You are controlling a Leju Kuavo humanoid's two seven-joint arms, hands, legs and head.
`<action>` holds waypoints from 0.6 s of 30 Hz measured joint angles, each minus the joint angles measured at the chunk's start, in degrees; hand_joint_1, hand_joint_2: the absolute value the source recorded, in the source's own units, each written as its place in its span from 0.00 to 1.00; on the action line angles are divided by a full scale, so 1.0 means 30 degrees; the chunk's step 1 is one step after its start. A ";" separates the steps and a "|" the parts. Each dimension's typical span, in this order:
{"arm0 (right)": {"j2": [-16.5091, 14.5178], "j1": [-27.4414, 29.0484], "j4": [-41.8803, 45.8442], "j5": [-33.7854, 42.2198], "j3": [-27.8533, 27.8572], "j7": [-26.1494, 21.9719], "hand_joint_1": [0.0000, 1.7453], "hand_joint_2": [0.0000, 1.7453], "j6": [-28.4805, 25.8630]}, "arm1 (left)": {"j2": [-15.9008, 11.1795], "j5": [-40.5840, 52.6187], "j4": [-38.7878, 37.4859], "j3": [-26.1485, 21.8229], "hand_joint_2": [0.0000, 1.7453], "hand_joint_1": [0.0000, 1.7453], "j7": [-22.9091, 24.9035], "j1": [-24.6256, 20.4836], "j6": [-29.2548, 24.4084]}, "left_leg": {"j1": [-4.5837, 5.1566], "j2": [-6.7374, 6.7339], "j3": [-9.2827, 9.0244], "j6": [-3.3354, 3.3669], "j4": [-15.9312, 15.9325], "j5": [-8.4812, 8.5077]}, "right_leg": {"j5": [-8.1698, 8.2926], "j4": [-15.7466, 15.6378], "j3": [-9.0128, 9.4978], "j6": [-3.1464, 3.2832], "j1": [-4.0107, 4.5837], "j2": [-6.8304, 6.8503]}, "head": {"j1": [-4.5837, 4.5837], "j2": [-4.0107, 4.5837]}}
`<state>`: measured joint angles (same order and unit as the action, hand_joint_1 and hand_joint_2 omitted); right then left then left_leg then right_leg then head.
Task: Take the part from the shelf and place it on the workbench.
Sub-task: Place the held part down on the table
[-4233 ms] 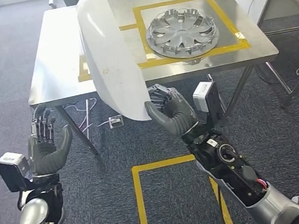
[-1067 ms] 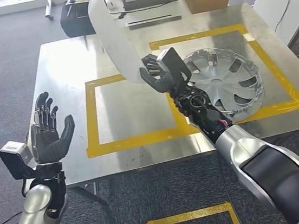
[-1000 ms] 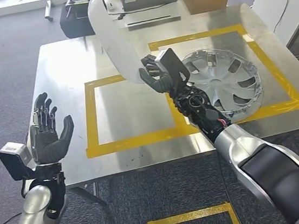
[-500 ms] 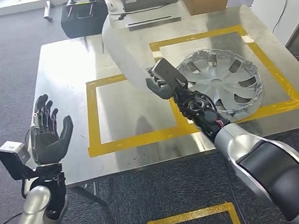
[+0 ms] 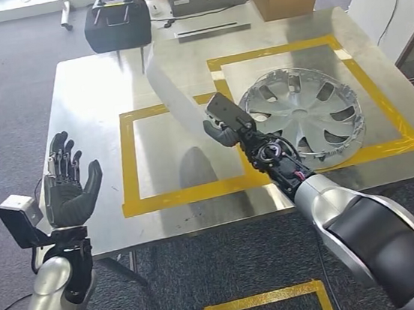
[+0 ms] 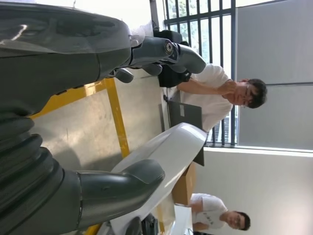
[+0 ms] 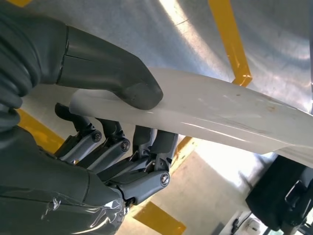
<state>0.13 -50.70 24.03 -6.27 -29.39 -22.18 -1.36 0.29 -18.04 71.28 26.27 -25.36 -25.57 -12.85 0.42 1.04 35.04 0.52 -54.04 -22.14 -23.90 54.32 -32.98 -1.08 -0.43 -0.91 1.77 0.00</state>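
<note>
Placing step. The right hand (image 5: 219,127) grips the near end of the white panel (image 5: 171,91), thumb on top and fingers (image 7: 122,156) beneath, holding it tilted just above the table (image 5: 82,87) over the left yellow-taped square (image 5: 127,165). The left hand (image 5: 67,189) is raised palm-up off the table's near-left corner, fingers spread, holding nothing. A hubcap (image 5: 302,109) lies in the right taped square. Judged next: lower the panel flat inside the left square, clear of the hubcap, then release the grip.
</note>
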 joint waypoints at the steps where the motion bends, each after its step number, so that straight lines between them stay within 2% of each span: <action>1: -0.0018 -0.0001 -0.0056 0.0000 -0.0005 0.0004 1.00 1.00 -0.0005 | 0.0005 0.0002 0.0000 0.0000 1.00 0.00 -0.0005 0.0000 -0.0002 | 0.0000 0.0000 -0.0001 0.0000 0.0000 0.0000 | 0.0000 0.0000 0.0001 0.0000 0.0000 0.0000 | -0.0002 0.0000; 18: -0.0399 -0.0003 -0.0916 -0.1588 -0.0510 0.0503 1.00 1.00 -0.0248 | 0.0006 -0.0002 -0.0189 0.0000 1.00 0.00 -0.0605 -0.0050 0.0222 | 0.0000 0.0000 -0.0003 0.0000 0.0000 0.0000 | 0.0000 0.0000 0.0004 0.0001 0.0000 0.0000 | -0.0002 0.0000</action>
<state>-1.07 -50.71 21.28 -11.04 -30.92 -20.67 -2.10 0.31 -18.05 70.71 26.27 -27.18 -25.72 -12.18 0.42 1.04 35.03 0.52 -54.04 -22.14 -23.90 54.32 -32.96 -1.07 -0.43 -0.91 1.77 0.00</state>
